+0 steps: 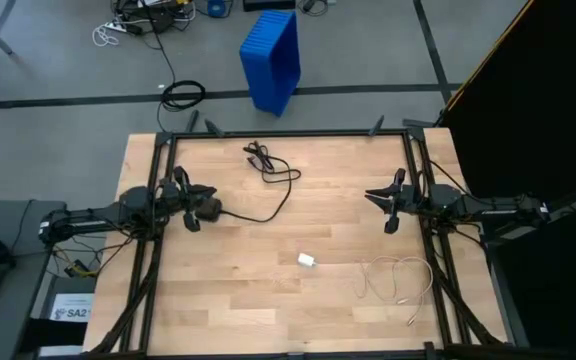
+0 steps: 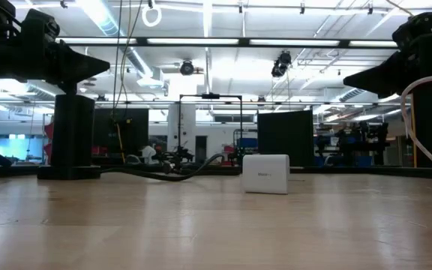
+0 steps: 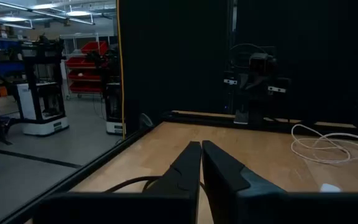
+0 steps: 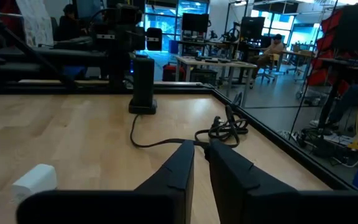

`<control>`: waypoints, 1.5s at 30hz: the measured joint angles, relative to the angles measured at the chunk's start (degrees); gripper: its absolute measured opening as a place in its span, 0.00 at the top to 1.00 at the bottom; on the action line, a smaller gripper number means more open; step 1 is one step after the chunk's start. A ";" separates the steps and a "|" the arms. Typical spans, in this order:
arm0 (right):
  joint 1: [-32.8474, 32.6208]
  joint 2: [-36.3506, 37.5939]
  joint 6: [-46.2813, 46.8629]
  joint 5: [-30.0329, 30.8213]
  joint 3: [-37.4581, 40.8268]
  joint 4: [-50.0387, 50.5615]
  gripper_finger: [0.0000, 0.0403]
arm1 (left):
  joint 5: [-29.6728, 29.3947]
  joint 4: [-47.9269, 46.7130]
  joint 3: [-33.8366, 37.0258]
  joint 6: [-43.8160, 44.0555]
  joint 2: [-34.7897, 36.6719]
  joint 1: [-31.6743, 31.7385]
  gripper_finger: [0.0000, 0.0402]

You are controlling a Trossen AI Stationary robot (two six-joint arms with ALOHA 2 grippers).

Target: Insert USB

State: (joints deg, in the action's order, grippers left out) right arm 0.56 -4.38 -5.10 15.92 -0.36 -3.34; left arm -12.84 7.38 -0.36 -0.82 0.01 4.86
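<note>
Close to the low camera sits the white charger block [image 2: 265,174], a small smooth plastic box with squared faces, resting flat on the pale wood-grain surface [image 1: 268,300]. Just to the right arm's side of that block lies the white cable [image 1: 400,283], thin and limp, looped in loose curves. The right end effector [image 1: 389,204] hovers beyond the block, clenched and empty, and looks nearer to both. The left end effector [image 1: 190,206] is pinched shut too, farther from the block, beside a black cable [image 1: 268,170] trailing away from it.
</note>
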 joint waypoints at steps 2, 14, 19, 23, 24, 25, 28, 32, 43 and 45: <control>0.01 0.00 0.02 -0.02 -0.02 0.00 0.93 | -0.02 0.02 -0.02 0.00 0.00 0.02 1.00; 0.00 0.00 0.00 -0.02 0.00 0.00 0.90 | -0.01 0.01 0.00 0.02 -0.02 0.01 1.00; 0.01 0.00 0.01 0.00 -0.02 0.00 0.91 | 0.00 0.00 0.00 0.00 -0.02 0.00 1.00; 0.02 0.00 0.00 0.00 -0.01 -0.02 0.92 | 0.00 0.00 0.00 0.00 0.00 0.00 1.00; 0.01 0.00 0.02 -0.01 0.00 0.00 0.93 | 0.00 0.00 -0.02 0.00 0.00 0.00 1.00; 0.00 0.00 0.00 0.00 0.00 -0.01 0.93 | 0.00 0.00 0.00 0.00 0.00 0.00 1.00; 0.01 0.00 0.01 0.00 -0.01 -0.02 0.94 | -0.02 0.00 -0.01 0.00 -0.02 0.00 1.00; 0.00 0.00 0.00 0.00 0.00 0.00 0.94 | 0.00 0.00 0.00 0.00 -0.01 0.00 1.00; 0.01 0.00 0.01 0.00 0.00 -0.02 0.91 | 0.00 0.00 -0.02 0.00 -0.02 0.02 1.00; 0.00 0.00 0.00 -0.01 0.00 -0.02 0.91 | -0.02 0.02 -0.02 0.00 0.00 0.00 1.00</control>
State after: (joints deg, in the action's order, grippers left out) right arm 0.56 -4.38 -5.10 15.92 -0.36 -3.36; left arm -12.86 7.39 -0.38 -0.82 0.01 4.86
